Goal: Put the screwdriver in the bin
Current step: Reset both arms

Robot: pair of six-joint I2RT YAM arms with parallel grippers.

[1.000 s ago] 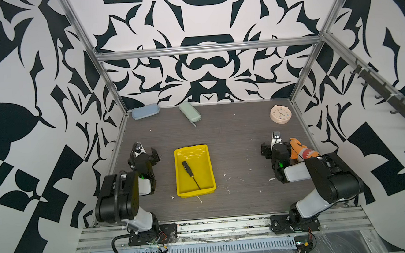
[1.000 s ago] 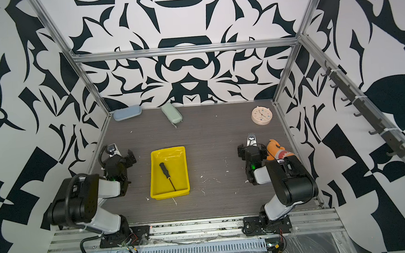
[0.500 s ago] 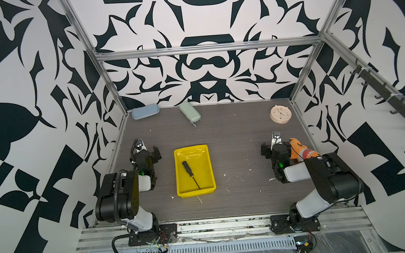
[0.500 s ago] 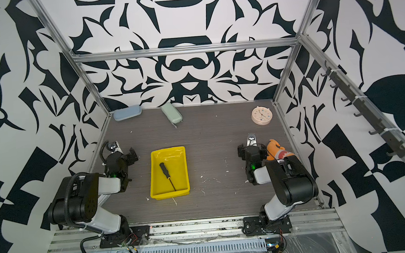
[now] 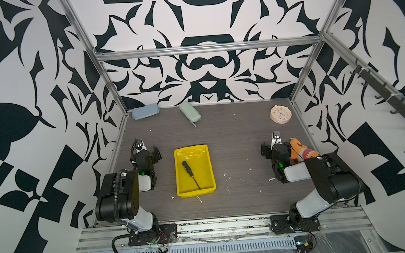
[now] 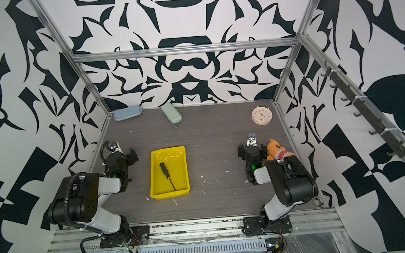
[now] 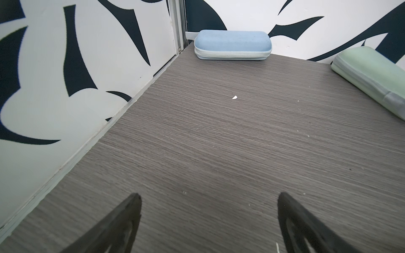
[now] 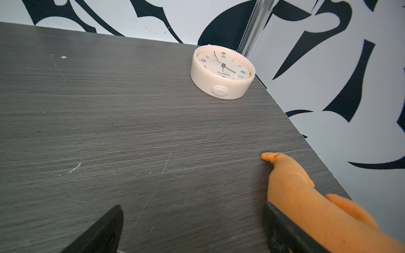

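Note:
The screwdriver, black-handled with a thin dark shaft, lies slantwise inside the yellow bin at the middle of the table in both top views. My left gripper hovers low to the left of the bin, apart from it. It is open, with only bare table between its fingers in the left wrist view. My right gripper stays at the right side, open and empty. Neither wrist view shows the bin or the screwdriver.
A pale blue case and a green case lie by the back wall. A cream clock sits at the back right. An orange plush toy lies against my right gripper's outer finger.
My left gripper has drawn slightly toward the back of the table, and slightly to the right. The right arm, the bin and the screwdriver have not moved.

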